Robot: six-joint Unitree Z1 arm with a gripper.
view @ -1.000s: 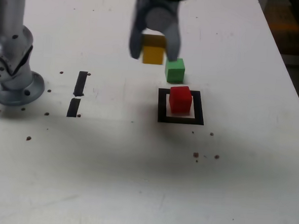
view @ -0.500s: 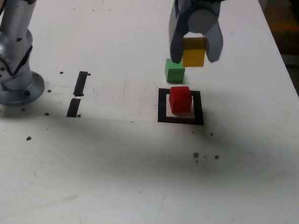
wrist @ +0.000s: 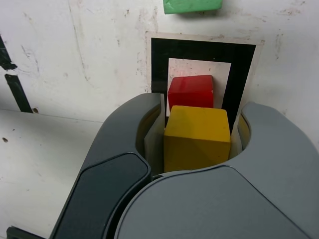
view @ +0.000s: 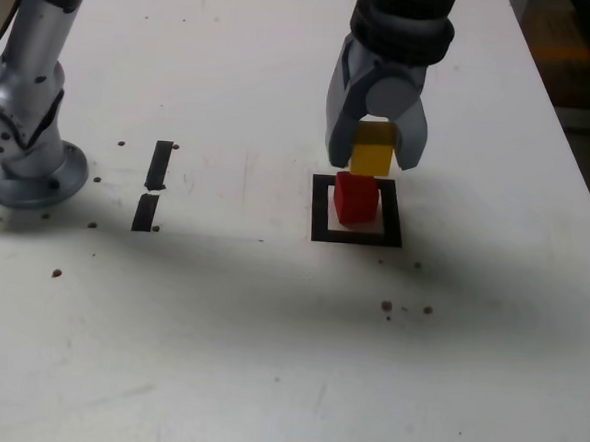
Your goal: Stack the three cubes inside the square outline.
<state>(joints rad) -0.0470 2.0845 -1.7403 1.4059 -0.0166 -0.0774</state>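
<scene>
my tool (view: 371,151) pinches the yellow cube (view: 371,158) in the upper middle of the exterior view, near the red cube (view: 356,200) inside the square outline (view: 321,208); i judge this the second layer, needing careful alignment, then lowering

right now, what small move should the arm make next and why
Probably ease the gripper a little further over the red cube before lowering. The yellow cube is gripped between the fingers, and the wrist view shows the red cube inside the square outline, its top only partly covered by the yellow one, so they do not look lined up.
</scene>
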